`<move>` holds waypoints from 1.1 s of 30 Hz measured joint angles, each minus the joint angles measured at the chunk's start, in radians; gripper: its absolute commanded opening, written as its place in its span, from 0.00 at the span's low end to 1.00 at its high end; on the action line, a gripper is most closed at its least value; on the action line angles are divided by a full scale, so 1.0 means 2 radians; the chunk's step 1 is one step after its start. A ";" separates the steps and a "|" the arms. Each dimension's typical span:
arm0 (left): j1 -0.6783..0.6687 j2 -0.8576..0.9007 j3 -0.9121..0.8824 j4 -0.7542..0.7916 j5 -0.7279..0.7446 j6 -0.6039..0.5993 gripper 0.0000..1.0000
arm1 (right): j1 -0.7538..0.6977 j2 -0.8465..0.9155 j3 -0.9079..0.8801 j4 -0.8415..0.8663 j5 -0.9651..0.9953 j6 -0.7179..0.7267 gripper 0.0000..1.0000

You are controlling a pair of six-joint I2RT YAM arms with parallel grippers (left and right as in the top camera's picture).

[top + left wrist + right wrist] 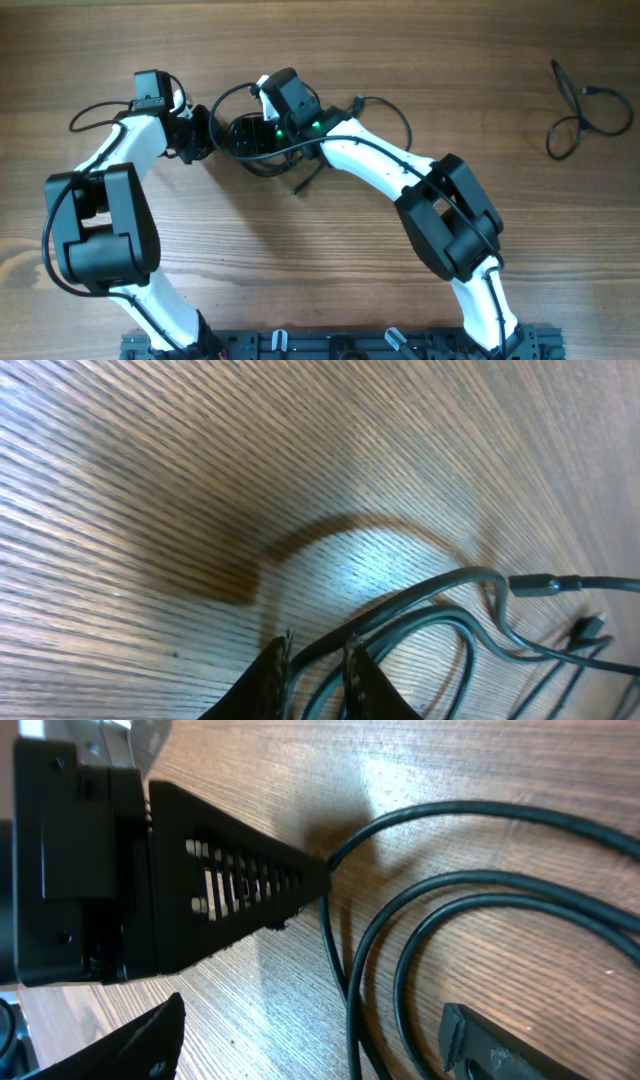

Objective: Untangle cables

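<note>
Between the left fingers point(268, 678), slightly open around it: a stretch of the cables point(545, 585), trailing out across the worktop point(150, 460). Between the wide-open right fingers point(480, 1040): two loops, ungripped. Finger bases cut off; knot indistinct.

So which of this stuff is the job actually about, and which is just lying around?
In the job: tangled cables, between the two arms, strands loose between the left jaws.

Lying about: lone cable, far right, touched by nothing, perhaps one already freed; wooden table.
</note>
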 measured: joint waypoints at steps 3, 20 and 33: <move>-0.008 0.000 0.000 0.008 -0.021 0.002 0.41 | 0.003 0.005 0.000 0.002 0.000 0.003 0.83; -0.055 0.004 0.001 0.022 -0.103 0.003 0.04 | -0.002 0.008 0.000 -0.050 0.025 0.003 0.76; 0.006 0.004 0.001 0.000 -0.053 0.003 0.04 | -0.064 0.009 0.002 -0.162 0.088 -0.012 0.76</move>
